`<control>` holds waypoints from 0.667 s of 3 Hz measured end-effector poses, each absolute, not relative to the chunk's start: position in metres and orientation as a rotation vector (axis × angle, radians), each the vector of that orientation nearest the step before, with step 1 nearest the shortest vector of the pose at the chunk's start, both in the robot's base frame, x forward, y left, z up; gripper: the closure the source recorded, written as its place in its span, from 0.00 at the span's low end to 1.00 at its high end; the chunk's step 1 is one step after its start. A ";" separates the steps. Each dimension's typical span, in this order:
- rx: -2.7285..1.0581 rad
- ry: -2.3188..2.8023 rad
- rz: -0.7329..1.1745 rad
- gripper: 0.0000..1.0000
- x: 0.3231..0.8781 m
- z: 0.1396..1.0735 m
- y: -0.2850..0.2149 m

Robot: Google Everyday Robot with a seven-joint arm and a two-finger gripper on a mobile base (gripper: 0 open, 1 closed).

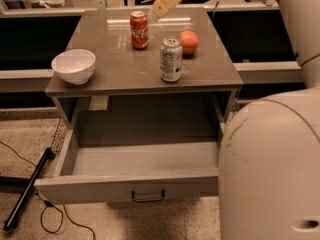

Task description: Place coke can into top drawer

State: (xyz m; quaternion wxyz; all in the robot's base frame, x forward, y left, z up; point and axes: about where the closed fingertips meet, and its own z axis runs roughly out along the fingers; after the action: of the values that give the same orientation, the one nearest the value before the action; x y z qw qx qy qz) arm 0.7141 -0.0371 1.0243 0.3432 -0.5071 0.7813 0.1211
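Nearest, the top drawer (100, 188) stands pulled out, with no can inside it. Beyond, on the table (120, 76), a white bowl (74, 65) sits at the left edge, with a silver can (171, 59) and an orange fruit (189, 42) to the right. Farther back the coke can (139, 30) stands upright, untouched. The gripper (165, 1) hovers just above and behind it, carrying nothing; how open it is cannot be told. Judgement: drawer ready; grasp, lift and placement all remain.
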 end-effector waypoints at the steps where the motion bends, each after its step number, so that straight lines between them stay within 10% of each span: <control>1: -1.296 2.007 0.309 0.00 0.719 1.034 -0.035; 2: -1.282 2.010 0.341 0.00 0.724 1.030 -0.027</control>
State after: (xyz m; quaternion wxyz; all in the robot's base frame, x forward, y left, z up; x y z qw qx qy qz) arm 0.7241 -0.0272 1.0296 0.3584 -0.4970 0.7792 0.1321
